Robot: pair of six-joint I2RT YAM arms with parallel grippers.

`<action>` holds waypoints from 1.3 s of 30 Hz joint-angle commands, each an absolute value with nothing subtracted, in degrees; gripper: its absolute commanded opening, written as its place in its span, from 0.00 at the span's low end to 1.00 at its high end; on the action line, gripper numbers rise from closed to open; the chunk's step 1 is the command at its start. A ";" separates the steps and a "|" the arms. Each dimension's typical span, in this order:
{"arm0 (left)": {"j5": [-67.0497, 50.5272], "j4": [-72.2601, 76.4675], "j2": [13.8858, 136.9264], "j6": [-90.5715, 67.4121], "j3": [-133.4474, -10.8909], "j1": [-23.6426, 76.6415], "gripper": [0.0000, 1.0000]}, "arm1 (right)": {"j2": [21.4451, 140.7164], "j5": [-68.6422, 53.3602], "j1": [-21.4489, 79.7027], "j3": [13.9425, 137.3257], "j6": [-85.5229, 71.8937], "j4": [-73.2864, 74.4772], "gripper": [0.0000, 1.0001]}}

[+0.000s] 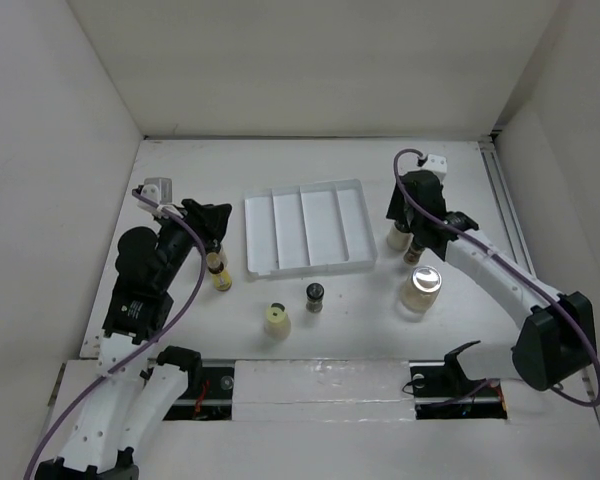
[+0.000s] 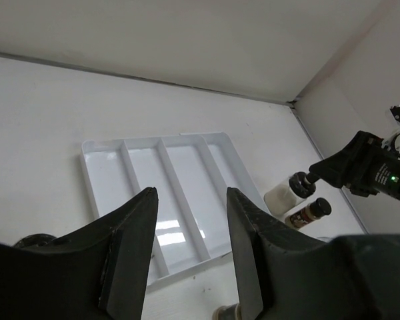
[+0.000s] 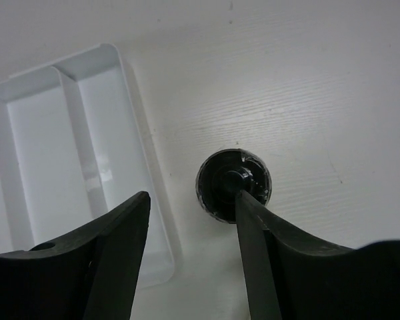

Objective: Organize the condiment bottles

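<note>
My left gripper (image 1: 220, 222) is open and empty, held just left of the white tray and above a slim amber yellow-labelled bottle (image 1: 218, 270). In the left wrist view the gripper (image 2: 190, 200) frames the tray. My right gripper (image 1: 405, 226) is open over a white black-capped bottle (image 1: 395, 238), with a brown black-capped bottle (image 1: 418, 250) beside it. In the right wrist view the gripper (image 3: 190, 197) has its right fingertip over the black cap (image 3: 227, 183). A cream-yellow bottle (image 1: 276, 318), a small black-capped jar (image 1: 314, 296) and a silver-lidded jar (image 1: 422, 290) stand in front of the tray.
The white divided tray (image 1: 260, 235) lies empty at the table's middle; it also shows in the left wrist view (image 2: 93, 167) and the right wrist view (image 3: 27, 133). White walls close in the left, back and right. The right arm (image 2: 373, 173) shows at the left wrist view's right edge.
</note>
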State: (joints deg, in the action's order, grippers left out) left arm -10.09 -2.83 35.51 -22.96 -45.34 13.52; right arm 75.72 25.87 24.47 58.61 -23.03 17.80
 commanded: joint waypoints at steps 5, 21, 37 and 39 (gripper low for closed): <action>-10.90 -0.09 36.65 -22.41 -46.32 13.80 0.43 | 78.40 31.37 22.32 60.82 -25.14 15.47 0.59; -11.95 -0.09 37.71 -22.94 -46.32 13.80 0.43 | 81.22 34.44 22.23 62.49 -25.15 10.29 0.19; -0.37 -3.52 36.92 -26.88 -47.90 13.80 0.43 | 97.63 23.65 41.57 86.21 -18.63 1.58 0.16; 2.88 -4.31 36.39 -28.03 -47.90 13.80 0.44 | 102.55 21.55 43.32 92.69 -17.93 0.79 0.16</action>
State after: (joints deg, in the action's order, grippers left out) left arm -3.46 -4.49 37.80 -25.45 -45.47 13.52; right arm 98.80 26.65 41.08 85.25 -19.57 6.70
